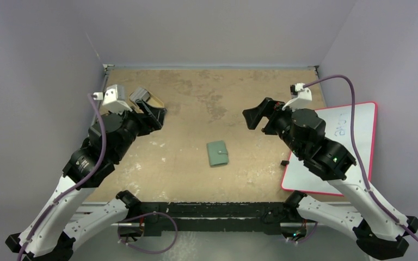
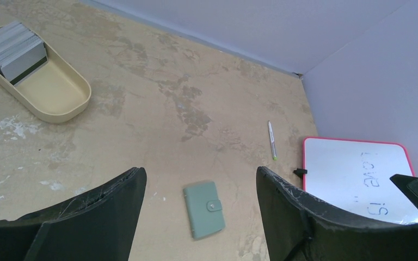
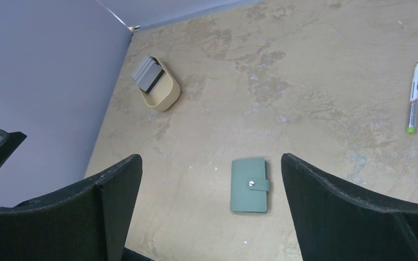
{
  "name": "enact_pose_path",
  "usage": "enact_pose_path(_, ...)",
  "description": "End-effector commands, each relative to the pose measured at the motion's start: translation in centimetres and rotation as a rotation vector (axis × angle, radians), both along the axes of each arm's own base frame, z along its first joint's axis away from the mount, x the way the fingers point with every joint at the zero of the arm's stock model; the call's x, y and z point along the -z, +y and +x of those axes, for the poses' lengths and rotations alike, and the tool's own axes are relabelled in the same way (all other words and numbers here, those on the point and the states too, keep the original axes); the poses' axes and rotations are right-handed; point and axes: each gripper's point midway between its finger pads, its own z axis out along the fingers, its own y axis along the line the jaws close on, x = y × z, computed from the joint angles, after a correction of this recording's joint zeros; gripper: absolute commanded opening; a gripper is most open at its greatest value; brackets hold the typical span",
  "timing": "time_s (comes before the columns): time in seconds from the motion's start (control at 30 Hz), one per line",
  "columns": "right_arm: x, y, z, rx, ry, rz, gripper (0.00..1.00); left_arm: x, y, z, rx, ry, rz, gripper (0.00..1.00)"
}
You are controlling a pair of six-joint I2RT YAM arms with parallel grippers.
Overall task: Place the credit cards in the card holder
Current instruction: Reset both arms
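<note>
Two grippers hang above the table, and both have their fingers wide apart with nothing in them. The left gripper [image 2: 198,173] is over the 10 o'clock side of the table. The right gripper [image 3: 211,157] is over the 2 o'clock side. The card holder [image 1: 217,153] lies flat near the middle of the table, shut, with its little snap tab [image 3: 258,185] done up. The credit cards [image 2: 12,50] lean in a neat stack at one end of a tan tray [image 2: 60,98], at about 10 o'clock from the card holder and well apart from it. The cards look thin, stiff, light and smooth, so I think they could slip or come up two at a time. Pinching one card by its top edge, where it pokes up above the tray wall, looks best. The card holder looks soft and light, so it may slide when pushed. One gripper should likely hold it down by an edge while the other lifts the tab. A pen [image 2: 272,140] lies at 1 o'clock from the card holder, and a whiteboard [image 1: 348,141] at 3 o'clock.
</note>
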Motion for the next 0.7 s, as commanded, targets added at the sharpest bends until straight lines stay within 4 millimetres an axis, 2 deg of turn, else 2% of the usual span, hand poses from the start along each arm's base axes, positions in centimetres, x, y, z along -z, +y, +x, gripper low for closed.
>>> enact_pose_path(0.0, -1.4, -0.3, 0.0, 0.009, -0.036, 0.013, 0.98, -2.1, 0.7, -0.1, -0.018, -0.067, -0.016, 0.74)
enact_pose_path(0.13, -0.5, -0.1, 0.2, 0.008, -0.023, 0.007, 0.98, -1.4, 1.0, -0.2, -0.03, -0.063, -0.016, 0.74)
enact_pose_path(0.3, 2.4, 1.3, 0.2, -0.029, 0.042, 0.01, 0.98, 1.5, 0.4, 0.1, -0.033, -0.016, -0.042, 0.75)
enact_pose_path(0.43, 3.4, 2.5, 0.1, -0.073, 0.061, 0.039, 0.99, 3.4, -0.4, 0.3, -0.013, 0.037, -0.031, 0.75)
enact_pose_path(0.53, 3.3, 3.2, 0.1, -0.089, 0.087, 0.053, 0.99, 3.6, -0.6, 0.5, -0.006, 0.047, -0.019, 0.75)
enact_pose_path(0.67, 2.4, 3.3, 0.2, -0.085, 0.089, 0.057, 0.99, 2.5, -0.6, 0.6, -0.003, 0.026, -0.02, 0.75)
